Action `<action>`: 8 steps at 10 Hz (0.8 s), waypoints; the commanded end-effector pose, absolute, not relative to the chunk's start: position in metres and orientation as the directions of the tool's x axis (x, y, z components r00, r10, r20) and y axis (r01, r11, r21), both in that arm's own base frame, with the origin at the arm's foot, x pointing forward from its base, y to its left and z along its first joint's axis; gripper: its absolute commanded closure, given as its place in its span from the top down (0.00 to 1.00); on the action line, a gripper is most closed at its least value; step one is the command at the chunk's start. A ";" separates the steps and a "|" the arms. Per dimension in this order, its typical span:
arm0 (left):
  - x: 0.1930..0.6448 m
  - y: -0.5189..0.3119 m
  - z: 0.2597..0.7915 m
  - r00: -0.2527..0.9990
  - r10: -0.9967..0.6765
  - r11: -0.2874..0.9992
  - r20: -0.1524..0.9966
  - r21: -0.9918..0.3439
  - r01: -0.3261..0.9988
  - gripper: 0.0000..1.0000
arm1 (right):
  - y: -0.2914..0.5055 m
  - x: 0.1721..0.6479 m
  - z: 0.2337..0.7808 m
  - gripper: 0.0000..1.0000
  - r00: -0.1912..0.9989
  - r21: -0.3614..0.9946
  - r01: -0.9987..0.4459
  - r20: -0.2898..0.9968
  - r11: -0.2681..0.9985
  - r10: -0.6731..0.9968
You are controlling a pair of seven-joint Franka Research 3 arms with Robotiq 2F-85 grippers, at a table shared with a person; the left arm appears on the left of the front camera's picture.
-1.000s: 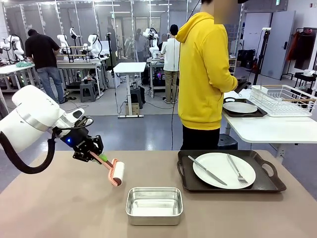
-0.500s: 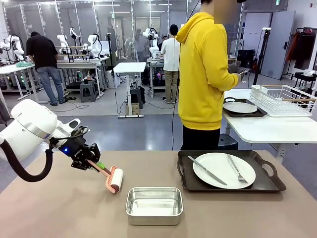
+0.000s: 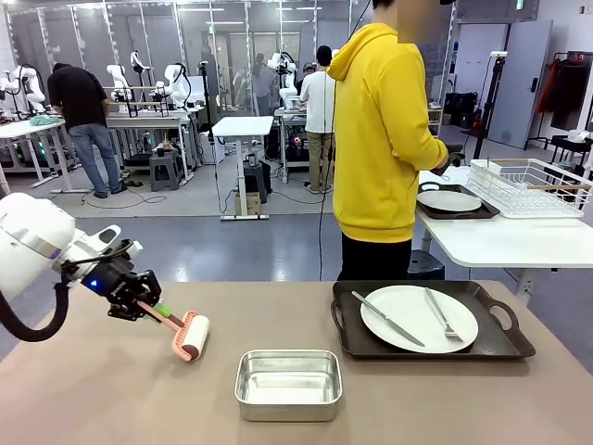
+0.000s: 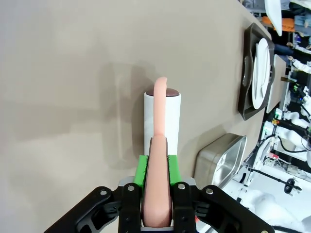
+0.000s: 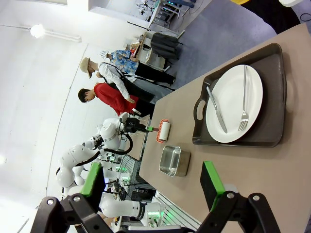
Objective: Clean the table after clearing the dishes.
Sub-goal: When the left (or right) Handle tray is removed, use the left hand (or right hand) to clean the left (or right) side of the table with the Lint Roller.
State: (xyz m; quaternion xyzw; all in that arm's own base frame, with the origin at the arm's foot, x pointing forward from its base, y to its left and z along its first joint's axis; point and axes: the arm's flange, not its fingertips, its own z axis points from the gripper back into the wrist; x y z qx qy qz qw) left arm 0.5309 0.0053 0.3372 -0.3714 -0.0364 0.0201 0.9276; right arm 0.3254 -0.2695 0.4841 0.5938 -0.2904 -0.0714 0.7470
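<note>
The left jaws and the lint roller (image 3: pixel 190 336) they clamp by its pink handle have slid toward the desk's (image 3: pixel 111 399) left edge, and the white roll seems to touch the top. A plate (image 3: pixel 419 318) with a knife (image 3: pixel 388 319) and fork (image 3: pixel 442 315) sits in a dark tray (image 3: pixel 505 348) near the far right corner. A steel pan (image 3: pixel 288 384) stands by the middle of the near edge. The right jaws gape wide, holding nothing.

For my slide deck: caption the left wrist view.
Left gripper grips a pink-handled lint roller, tan table beyond.
</note>
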 end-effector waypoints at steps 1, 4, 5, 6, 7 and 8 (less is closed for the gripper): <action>0.532 0.047 0.317 0.994 0.067 0.752 0.090 -0.659 0.009 0.21 | -0.269 0.323 0.486 1.00 0.819 0.928 -0.245 0.353 0.281 -0.452; 0.526 0.115 0.316 0.991 0.093 0.748 0.096 -0.664 -0.006 0.21 | -0.269 0.323 0.486 1.00 0.819 0.928 -0.245 0.353 0.281 -0.452; 0.521 0.144 0.315 0.990 0.103 0.756 0.095 -0.654 -0.016 0.21 | -0.269 0.323 0.486 1.00 0.819 0.928 -0.245 0.353 0.281 -0.452; 0.518 0.170 0.313 0.988 0.123 0.762 0.095 -0.647 -0.033 0.21 | -0.269 0.323 0.486 1.00 0.819 0.928 -0.245 0.353 0.281 -0.452; 0.516 0.193 0.313 0.986 0.134 0.767 0.102 -0.641 -0.038 0.21 | -0.269 0.323 0.486 1.00 0.819 0.928 -0.245 0.353 0.281 -0.452; 0.515 0.214 0.312 0.984 0.145 0.780 0.107 -0.624 -0.047 0.21 | -0.269 0.323 0.486 1.00 0.819 0.928 -0.245 0.353 0.281 -0.452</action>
